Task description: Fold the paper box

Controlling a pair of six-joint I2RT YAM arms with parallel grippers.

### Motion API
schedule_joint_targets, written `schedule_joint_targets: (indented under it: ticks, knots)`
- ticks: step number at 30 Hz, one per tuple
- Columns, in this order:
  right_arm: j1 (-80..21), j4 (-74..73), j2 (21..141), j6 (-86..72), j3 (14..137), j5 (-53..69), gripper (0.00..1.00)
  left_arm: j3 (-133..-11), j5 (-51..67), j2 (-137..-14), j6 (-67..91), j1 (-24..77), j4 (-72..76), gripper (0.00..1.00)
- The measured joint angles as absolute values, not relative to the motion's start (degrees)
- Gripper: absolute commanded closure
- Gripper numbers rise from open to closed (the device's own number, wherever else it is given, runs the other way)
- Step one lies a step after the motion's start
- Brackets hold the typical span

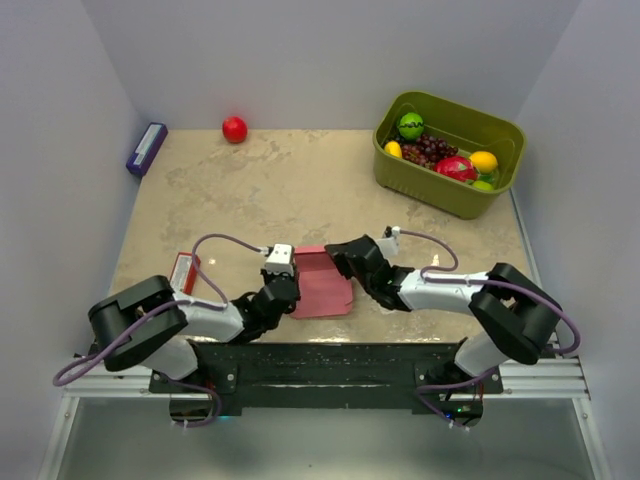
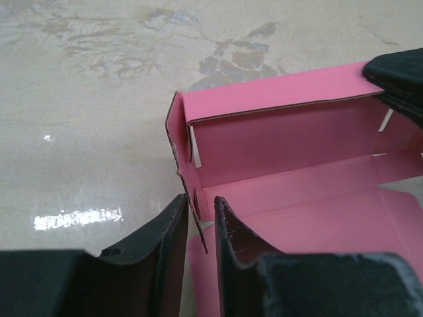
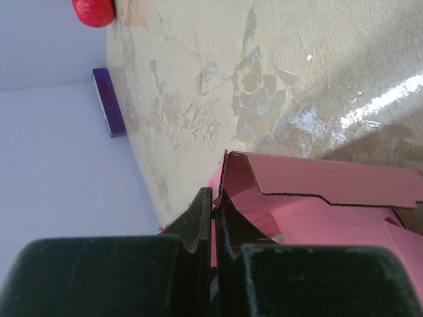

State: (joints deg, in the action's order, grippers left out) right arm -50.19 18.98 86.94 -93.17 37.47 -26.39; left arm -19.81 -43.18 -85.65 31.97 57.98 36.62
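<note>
The paper box (image 1: 322, 285) sits half-formed near the counter's (image 1: 300, 180) near edge. The right end effector (image 3: 213, 201) pinches one wall, likely steadying it; the left end effector (image 2: 200, 206) straddles an adjoining wall, fingers slightly parted.

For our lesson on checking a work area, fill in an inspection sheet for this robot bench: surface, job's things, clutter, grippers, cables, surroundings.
Surface: beige mottled table, glossy, no spills seen.
Job's things: pink paper box, partly folded, walls raised, between the two arms.
Clutter: red ball, purple block and green basket of fruit at the back; red packet by the left arm.
Grippers: left gripper slightly open astride a box wall; right gripper shut on a box flap.
Cables: purple cables looped over both arms.
Surroundings: plain white walls on three sides.
</note>
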Motion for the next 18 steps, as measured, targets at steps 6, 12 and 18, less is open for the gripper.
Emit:
schedule_joint_targets:
  ticks: [6,12,18]
  knots:
    - [-50.24,22.04,86.91,-93.71,34.92,-26.39,1.00,-14.26,-35.38,-76.62,28.69,58.33,38.52,0.37]
    - [-50.24,25.87,85.60,-93.41,31.24,-26.46,1.00,-9.43,-25.89,-66.78,26.76,58.30,39.33,0.28]
    - [-50.28,29.71,83.46,-91.44,27.90,-27.07,1.00,-8.03,-14.81,-54.22,26.48,53.67,34.89,0.28]
